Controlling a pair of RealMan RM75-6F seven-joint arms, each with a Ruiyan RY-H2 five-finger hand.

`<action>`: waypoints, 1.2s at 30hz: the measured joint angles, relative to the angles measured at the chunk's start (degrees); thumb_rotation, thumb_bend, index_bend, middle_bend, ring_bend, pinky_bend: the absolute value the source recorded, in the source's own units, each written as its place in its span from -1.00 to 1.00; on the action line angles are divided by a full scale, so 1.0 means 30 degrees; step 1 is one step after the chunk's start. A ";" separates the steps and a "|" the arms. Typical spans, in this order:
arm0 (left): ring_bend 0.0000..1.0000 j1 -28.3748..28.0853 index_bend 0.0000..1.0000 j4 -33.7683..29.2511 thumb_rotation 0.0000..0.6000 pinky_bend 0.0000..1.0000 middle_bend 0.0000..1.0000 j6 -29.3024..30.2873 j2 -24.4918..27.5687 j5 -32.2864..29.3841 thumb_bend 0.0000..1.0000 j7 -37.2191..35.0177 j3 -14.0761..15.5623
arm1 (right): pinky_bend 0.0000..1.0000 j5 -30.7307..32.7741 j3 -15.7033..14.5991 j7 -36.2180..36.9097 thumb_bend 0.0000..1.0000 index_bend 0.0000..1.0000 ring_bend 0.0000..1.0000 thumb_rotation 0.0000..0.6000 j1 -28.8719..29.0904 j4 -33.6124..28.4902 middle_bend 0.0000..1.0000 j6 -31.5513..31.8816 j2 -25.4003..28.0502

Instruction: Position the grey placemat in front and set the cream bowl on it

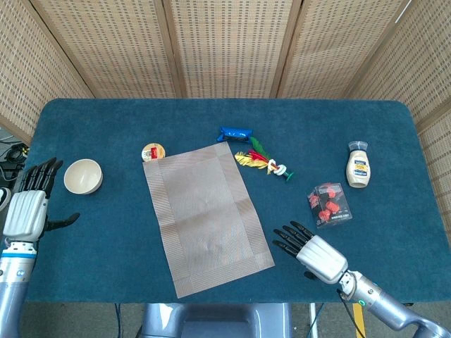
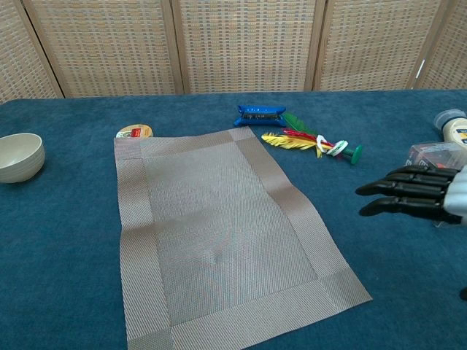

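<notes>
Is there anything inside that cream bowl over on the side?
The cream bowl looks empty: the head view shows only its bare inside. It stands on the blue table, apart from the grey placemat. What's under it is hidden.

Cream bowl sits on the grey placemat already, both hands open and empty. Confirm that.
Not quite: the cream bowl sits on the blue table, left of the grey placemat, as the head view shows. The left hand and right hand are indeed open and empty.

Blue packet [image 1: 235, 132], feathered toy [image 1: 264, 161], sauce bottle [image 1: 358, 166], clear box [image 1: 328, 205], small tin [image 1: 153, 152]
</notes>
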 measured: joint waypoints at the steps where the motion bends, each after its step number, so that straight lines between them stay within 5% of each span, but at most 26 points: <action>1: -1.00 0.0157 -1.00 -0.0171 1.00 -1.00 -1.00 0.0134 0.0074 0.0053 -1.00 0.0104 0.0104 | -1.00 -0.0077 0.0000 -0.0034 -1.00 -0.73 -1.00 1.00 0.0198 0.0057 -1.00 -0.0255 -0.0169; 18: -1.00 0.1016 -1.00 -0.0620 1.00 -1.00 -1.00 0.0798 0.0160 0.0417 -1.00 0.1626 0.0761 | -1.00 0.1387 0.0958 -0.1204 -1.00 -0.71 -1.00 1.00 0.2683 0.1166 -1.00 -0.4141 -0.4010; 36: -1.00 0.1020 -1.00 -0.0694 1.00 -1.00 -1.00 0.0148 0.0698 0.0467 -1.00 0.0934 0.0625 | -1.00 0.2468 0.1010 -0.2568 -1.00 -0.69 -1.00 1.00 0.3428 0.2688 -1.00 -0.4551 -0.5566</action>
